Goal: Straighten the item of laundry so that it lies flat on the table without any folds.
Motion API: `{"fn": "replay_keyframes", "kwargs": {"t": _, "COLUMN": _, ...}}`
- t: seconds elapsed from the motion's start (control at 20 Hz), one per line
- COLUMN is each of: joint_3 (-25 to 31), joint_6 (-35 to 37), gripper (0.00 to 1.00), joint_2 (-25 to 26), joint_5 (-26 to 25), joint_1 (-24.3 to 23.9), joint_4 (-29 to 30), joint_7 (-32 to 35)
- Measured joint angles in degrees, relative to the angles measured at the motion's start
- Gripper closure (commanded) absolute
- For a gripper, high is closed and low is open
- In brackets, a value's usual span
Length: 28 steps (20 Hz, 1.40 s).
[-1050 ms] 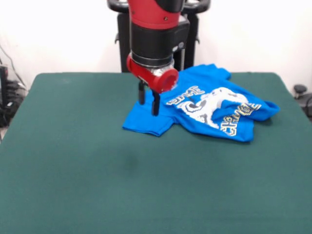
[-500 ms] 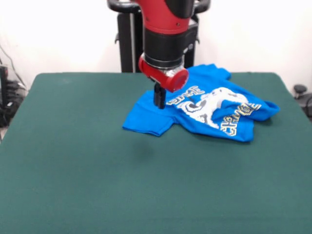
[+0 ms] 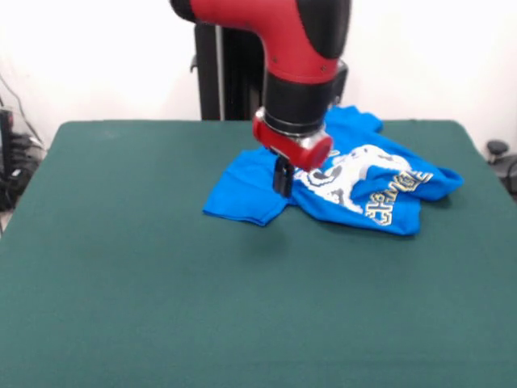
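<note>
Plain white wall point(image 3: 436, 48) behind, dark cables point(image 3: 14, 153) at left edge, small black object point(image 3: 497, 149) at right edge

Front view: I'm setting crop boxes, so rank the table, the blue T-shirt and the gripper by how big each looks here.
1. the table, filling most of the picture.
2. the blue T-shirt, crumpled near the far edge.
3. the gripper, just a short dark tip showing below the red wrist, over the shirt.

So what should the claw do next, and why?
Probably drop a little and pinch the cloth under it. The claw hangs over the shirt by the sleeve, and the shirt lies bunched and folded on the table, so it needs pulling flat.
</note>
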Motion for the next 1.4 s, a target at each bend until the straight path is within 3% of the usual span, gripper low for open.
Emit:
{"fn": "replay_keyframes", "kwargs": {"t": 0.25, "joint_3": -3.83, "joint_6": -3.48, "gripper": 1.00, "joint_2": 6.95, "joint_5": 0.08, "joint_1": 5.58, "joint_4": -3.59, "joint_7": 0.00}}
{"fn": "replay_keyframes", "kwargs": {"t": 0.55, "joint_3": -12.56, "joint_6": -2.69, "gripper": 1.00, "joint_2": 11.77, "joint_5": 2.49, "joint_1": 14.74, "joint_4": -8.34, "joint_7": 0.01}}
{"fn": "replay_keyframes", "kwargs": {"t": 0.8, "joint_3": -16.37, "joint_6": -2.77, "gripper": 1.00, "joint_2": 14.02, "joint_5": 4.24, "joint_1": 18.67, "joint_4": -9.56, "joint_7": 0.01}}
{"fn": "replay_keyframes", "kwargs": {"t": 1.1, "joint_3": -16.01, "joint_6": -2.79, "gripper": 1.00, "joint_2": 13.05, "joint_5": 4.66, "joint_1": 17.35, "joint_4": -8.86, "joint_7": 0.01}}
{"fn": "replay_keyframes", "kwargs": {"t": 1.3, "joint_3": -14.64, "joint_6": -2.46, "gripper": 1.00, "joint_2": 8.31, "joint_5": 4.63, "joint_1": 14.02, "joint_4": -5.78, "joint_7": 0.01}}
{"fn": "replay_keyframes", "kwargs": {"t": 1.4, "joint_3": -13.85, "joint_6": -1.10, "gripper": 1.00, "joint_2": 3.35, "joint_5": 4.61, "joint_1": 11.83, "joint_4": -3.01, "joint_7": 0.01}}
